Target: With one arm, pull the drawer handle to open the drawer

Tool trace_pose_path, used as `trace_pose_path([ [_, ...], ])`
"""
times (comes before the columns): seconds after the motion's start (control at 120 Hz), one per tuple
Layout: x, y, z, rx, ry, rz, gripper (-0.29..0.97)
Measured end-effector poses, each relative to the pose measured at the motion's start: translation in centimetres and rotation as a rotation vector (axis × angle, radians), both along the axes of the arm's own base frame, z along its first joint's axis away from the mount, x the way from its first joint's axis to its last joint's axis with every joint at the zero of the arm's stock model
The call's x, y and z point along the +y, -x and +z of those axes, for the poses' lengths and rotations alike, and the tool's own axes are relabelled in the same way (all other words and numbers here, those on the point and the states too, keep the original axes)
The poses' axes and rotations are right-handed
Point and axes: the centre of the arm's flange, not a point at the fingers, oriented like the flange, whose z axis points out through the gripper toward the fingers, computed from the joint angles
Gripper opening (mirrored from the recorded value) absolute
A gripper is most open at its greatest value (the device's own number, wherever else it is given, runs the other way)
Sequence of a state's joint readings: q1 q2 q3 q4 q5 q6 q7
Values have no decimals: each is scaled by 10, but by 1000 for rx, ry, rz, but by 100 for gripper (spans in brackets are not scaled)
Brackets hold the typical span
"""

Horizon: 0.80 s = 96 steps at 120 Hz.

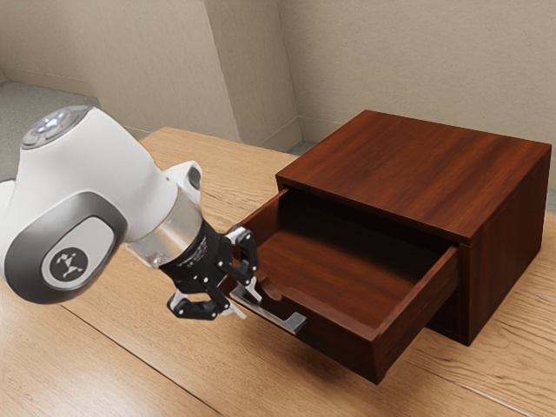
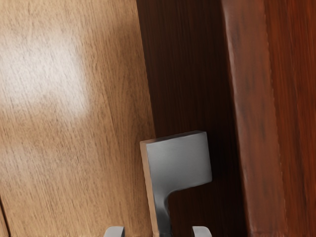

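At the end of the handle nearest the arm, the black two-finger gripper (image 1: 234, 292) stands with its fingers spread, one on either side of the grey metal bar handle (image 1: 271, 311). The wrist view shows what the side camera cannot: the two pale fingertips (image 2: 114, 231) sit apart from the handle's (image 2: 177, 163) thin stem, with a visible gap on both sides, so the fingers straddle the bar without clamping it. That view also shows the handle's square mounting foot flat against the dark front panel of the drawer (image 2: 187, 74). The exterior view gives the wider scene. The dark red-brown wooden drawer (image 1: 347, 339) stands well out of the matching box-shaped wooden cabinet (image 1: 417, 165), its bare inner floor open to view and its front carrying the handle toward the exterior view's left. The white arm comes in from that side, low over the light wooden table (image 1: 130, 373), on which the cabinet stands.
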<state>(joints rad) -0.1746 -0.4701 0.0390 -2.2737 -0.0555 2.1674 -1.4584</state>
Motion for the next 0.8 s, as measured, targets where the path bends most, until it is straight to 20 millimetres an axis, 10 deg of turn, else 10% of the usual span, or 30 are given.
trace_pose_path([
  [0.242,-5,1,39,-60,-23,-10,18],
  [0.517,17,-7,183,-31,1,52,54],
  [0.8,24,2,129,269,-41,76,64],
])
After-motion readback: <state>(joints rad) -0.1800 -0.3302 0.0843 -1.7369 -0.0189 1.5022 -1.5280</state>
